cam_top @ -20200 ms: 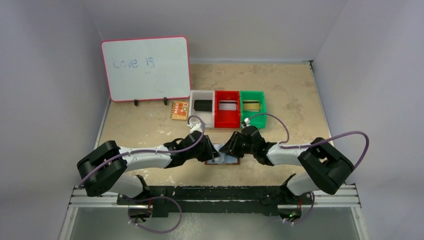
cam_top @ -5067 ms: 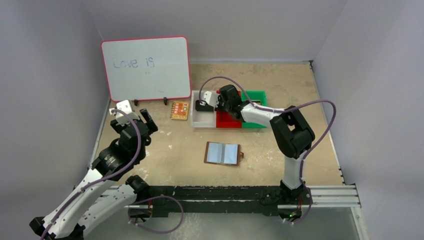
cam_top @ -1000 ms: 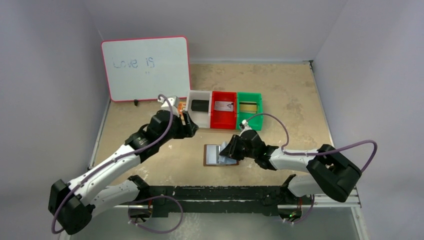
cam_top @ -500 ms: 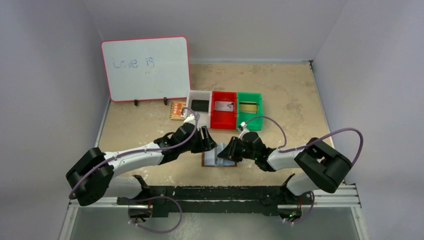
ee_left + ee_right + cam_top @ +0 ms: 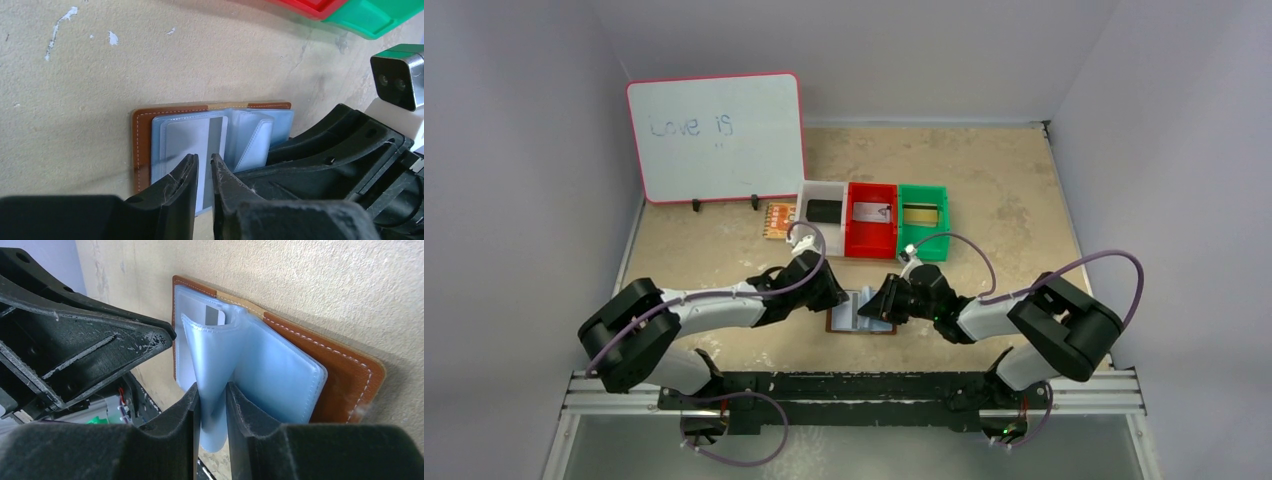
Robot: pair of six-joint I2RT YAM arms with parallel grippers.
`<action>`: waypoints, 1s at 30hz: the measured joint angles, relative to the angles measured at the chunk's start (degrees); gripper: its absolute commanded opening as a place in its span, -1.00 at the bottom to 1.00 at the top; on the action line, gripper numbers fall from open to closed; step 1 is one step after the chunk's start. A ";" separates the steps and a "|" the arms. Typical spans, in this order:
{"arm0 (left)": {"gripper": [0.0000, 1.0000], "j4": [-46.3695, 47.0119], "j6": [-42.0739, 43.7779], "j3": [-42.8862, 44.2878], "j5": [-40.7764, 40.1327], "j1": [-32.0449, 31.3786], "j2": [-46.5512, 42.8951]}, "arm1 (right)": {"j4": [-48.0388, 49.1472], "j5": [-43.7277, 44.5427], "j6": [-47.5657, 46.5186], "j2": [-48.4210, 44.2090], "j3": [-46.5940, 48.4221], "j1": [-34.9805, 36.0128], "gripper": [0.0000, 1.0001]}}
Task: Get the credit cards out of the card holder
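Note:
The brown leather card holder (image 5: pixel 861 313) lies open on the table near the front, its pale blue sleeves fanned up. In the left wrist view, one credit card (image 5: pixel 194 145) with a grey stripe sits inside its left sleeve. My left gripper (image 5: pixel 836 298) is at the holder's left half, its tips (image 5: pixel 204 162) over that card. Its jaws are almost together and I see nothing between them. My right gripper (image 5: pixel 882 303) is part open around one blue sleeve (image 5: pixel 215 370), which stands raised off the holder (image 5: pixel 345 375). The card's corner (image 5: pixel 216 315) shows behind it.
Three bins stand behind the holder: a white bin (image 5: pixel 824 187) with a black card (image 5: pixel 823 209), a red bin (image 5: pixel 872 187) with a silver card (image 5: pixel 873 211), and a green bin (image 5: pixel 923 188) with a gold card (image 5: pixel 923 213). An orange patterned card (image 5: pixel 778 220) and a whiteboard (image 5: pixel 716 137) are at the back left.
My left arm has come down from beside the white bin to the holder's left half and its jaws have closed up. My right gripper has stayed at the holder.

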 measured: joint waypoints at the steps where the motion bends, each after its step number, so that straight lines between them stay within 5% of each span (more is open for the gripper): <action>1: -0.78 0.11 0.02 0.24 0.04 -0.02 0.17 | 0.20 -0.11 0.00 0.17 0.00 0.00 -0.46; 9: -0.96 1.07 0.46 2.36 1.70 -0.39 5.75 | 1.25 -0.61 0.00 0.46 -0.13 0.00 -0.38; 21: -0.96 2.54 1.60 3.87 3.67 -1.53 7.96 | 1.29 -1.14 -0.28 -3.06 -1.09 0.00 0.04; 30: -0.96 2.71 3.52 5.75 6.60 -2.82 9.18 | -11.06 2.91 -1.57 -15.96 -0.48 0.00 0.19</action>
